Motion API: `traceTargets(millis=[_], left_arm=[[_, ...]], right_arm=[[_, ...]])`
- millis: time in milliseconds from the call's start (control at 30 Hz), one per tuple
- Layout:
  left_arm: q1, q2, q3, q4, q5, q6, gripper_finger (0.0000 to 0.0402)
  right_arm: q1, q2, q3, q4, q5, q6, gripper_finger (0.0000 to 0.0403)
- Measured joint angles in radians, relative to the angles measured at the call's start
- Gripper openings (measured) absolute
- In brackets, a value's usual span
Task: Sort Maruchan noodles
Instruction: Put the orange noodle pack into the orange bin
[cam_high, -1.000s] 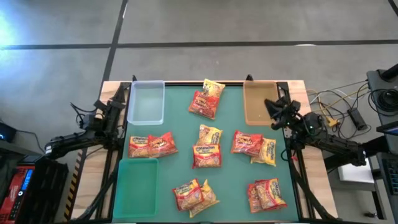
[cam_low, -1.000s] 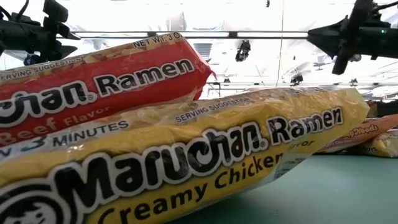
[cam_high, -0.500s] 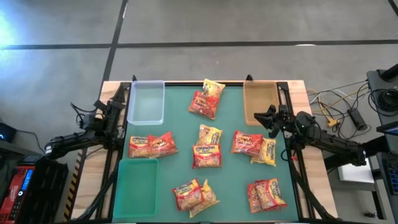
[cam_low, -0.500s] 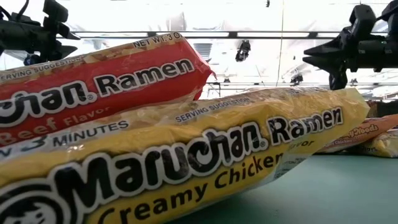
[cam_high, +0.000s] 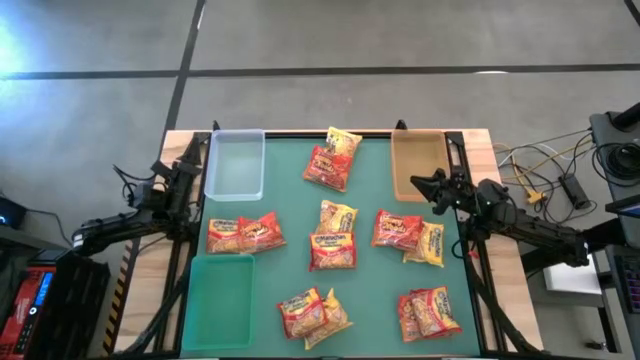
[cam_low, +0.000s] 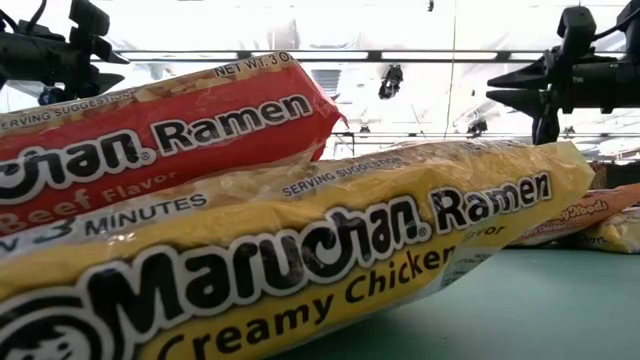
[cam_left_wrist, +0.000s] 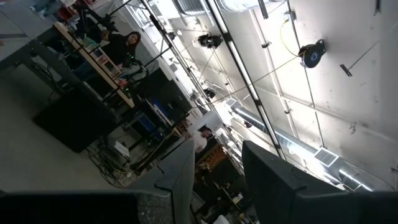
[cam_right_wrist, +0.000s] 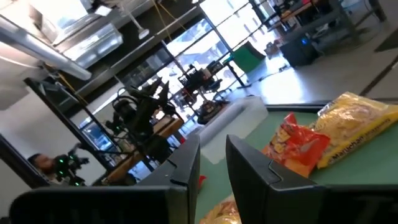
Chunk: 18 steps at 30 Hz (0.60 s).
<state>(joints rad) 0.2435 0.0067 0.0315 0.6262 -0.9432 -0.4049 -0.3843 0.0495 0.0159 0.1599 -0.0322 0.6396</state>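
Right gripper (cam_high: 418, 182): is being held over the tan tray (cam_high: 414, 168) at the mat's far right corner; its fingers (cam_right_wrist: 247, 163) are being kept a narrow gap apart, with nothing between them.
Left gripper (cam_high: 190, 152): is being held at the mat's left edge beside the clear tray (cam_high: 235, 165); its fingers (cam_left_wrist: 267, 171) are being kept slightly apart, empty, pointed slightly above level.
Maruchan noodles (cam_high: 333, 250): crinkly red and yellow packets are being left scattered in small overlapping clusters across the green mat (cam_high: 370, 300), none inside a tray.
Nearest packets: a red one printed "Beef Flavor" (cam_low: 160, 135) is being propped on a yellow "Creamy Chicken" one (cam_low: 330, 250).
Green tray (cam_high: 220, 290): is being left at the near left corner.
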Motion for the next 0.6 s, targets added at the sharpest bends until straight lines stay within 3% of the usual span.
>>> traceTargets(millis=[600], left_arm=[[0.000,0.000,0.000,0.000,0.000,0.000,0.0119]], right_arm=[[0.000,0.100,0.201,-0.128,-0.001,-0.184,0.0068]])
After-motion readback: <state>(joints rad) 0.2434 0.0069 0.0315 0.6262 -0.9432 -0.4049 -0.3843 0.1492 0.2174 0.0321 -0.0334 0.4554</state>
